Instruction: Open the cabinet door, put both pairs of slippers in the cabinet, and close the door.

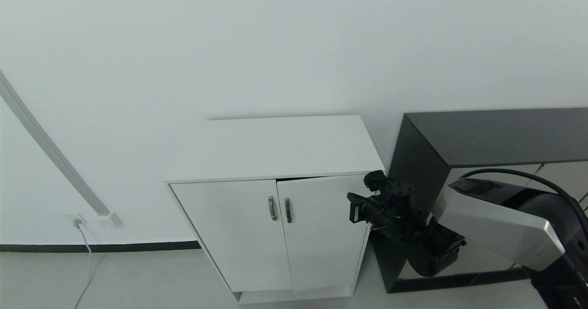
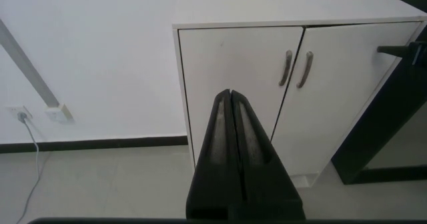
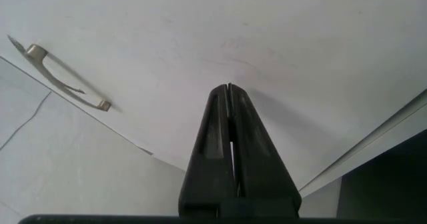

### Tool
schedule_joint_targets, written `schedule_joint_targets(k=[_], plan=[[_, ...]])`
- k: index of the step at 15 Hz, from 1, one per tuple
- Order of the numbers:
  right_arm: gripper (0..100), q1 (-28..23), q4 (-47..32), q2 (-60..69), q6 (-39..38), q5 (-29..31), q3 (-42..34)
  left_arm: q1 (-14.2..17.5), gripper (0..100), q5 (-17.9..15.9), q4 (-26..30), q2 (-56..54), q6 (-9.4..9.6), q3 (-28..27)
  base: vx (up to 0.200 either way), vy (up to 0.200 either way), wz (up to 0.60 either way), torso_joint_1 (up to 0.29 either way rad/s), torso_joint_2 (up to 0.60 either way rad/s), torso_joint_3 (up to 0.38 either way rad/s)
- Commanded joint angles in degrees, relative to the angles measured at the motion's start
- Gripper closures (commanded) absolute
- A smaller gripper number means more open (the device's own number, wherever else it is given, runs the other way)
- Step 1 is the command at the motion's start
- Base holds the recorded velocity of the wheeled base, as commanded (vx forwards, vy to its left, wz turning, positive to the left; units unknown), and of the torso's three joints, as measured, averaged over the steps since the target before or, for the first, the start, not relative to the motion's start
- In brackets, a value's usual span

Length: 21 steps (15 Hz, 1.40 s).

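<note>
The white cabinet (image 1: 275, 148) is seen upright against the wall (image 1: 294, 47), its front turned toward the robot. Both doors are taller than wide, and the two handles (image 1: 279, 209) are set vertically, side by side at the meeting edge. The left door (image 1: 229, 231) is shut flush; the right door (image 1: 321, 235) is slightly ajar (a thin dark gap is shown along its top). The right gripper (image 1: 356, 208) is held at that door's outer edge, fingers pressed together with nothing between them, tips close to the panel; contact cannot be told. The left gripper (image 2: 231, 94), likewise closed and empty, is pointed at the left door, well apart. A dark sideboard (image 1: 482, 134) is placed just beside the cabinet
</note>
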<state>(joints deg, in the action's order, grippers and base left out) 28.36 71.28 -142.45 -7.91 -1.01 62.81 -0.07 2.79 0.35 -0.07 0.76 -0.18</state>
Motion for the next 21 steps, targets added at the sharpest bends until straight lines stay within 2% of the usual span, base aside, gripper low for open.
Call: schedule_joint_targets(k=[1,21], plan=[[100,0.0,0.1,-0.1,0.0,0.3,0.1,0.0,100,0.0,0.0,0.1,0.04,0.0,0.0,0.0,0.0,0.0,0.0,0.0],[100,-0.1,-1.8,-1.8,0.1,2.3,4.3,0.0,100,-0.1,0.0,0.1,0.04,0.0,0.0,0.0,0.0,0.0,0.0,0.0]])
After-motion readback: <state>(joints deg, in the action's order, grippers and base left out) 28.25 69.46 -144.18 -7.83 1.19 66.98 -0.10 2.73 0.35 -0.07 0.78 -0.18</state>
